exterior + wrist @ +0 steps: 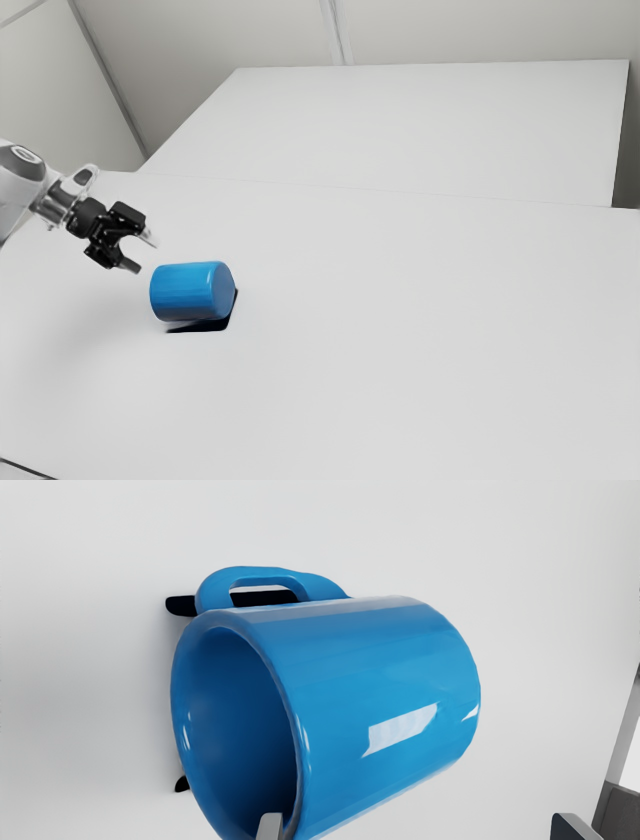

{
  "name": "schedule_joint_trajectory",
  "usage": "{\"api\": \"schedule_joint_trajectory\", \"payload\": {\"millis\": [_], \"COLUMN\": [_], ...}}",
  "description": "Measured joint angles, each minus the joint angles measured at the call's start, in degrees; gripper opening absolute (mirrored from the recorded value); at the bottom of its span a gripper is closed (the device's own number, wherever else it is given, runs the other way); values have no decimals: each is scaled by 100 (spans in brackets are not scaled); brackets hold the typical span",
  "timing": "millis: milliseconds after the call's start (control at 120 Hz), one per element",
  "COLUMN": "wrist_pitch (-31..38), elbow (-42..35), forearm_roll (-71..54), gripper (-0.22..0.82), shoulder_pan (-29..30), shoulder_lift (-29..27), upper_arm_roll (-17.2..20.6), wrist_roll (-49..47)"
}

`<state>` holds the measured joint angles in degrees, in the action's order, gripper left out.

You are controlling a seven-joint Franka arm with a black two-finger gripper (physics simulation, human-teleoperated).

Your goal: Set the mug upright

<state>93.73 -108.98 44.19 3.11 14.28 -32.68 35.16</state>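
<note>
A white table is stretching broad and flat, its plain top taking a soft grey shade in places. A blue mug is lying on its side on it, its closed end facing the exterior view's right. In the wrist view its mouth is showing a dark blue inside, and its handle is sticking out from the side. A black object is lying on the tabletop beneath the mug and showing through the handle's loop.
</note>
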Motion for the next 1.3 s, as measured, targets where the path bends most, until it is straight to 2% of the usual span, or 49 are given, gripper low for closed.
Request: {"api": "schedule_joint_trajectory", "payload": {"millis": [342,575,1108,1300], "wrist_pitch": [-51,-201,-311,-263], "elbow": [-495,-742,-720,-690], "forearm_roll": [711,1104,1301,1434], "gripper": [58,56,18,-3], "shoulder_pan": [213,215,32,-148], "shoulder_lift": [355,357,204,205], "upper_arm_roll": [114,121,196,214], "wrist_roll": [543,800,1071,1102]}}
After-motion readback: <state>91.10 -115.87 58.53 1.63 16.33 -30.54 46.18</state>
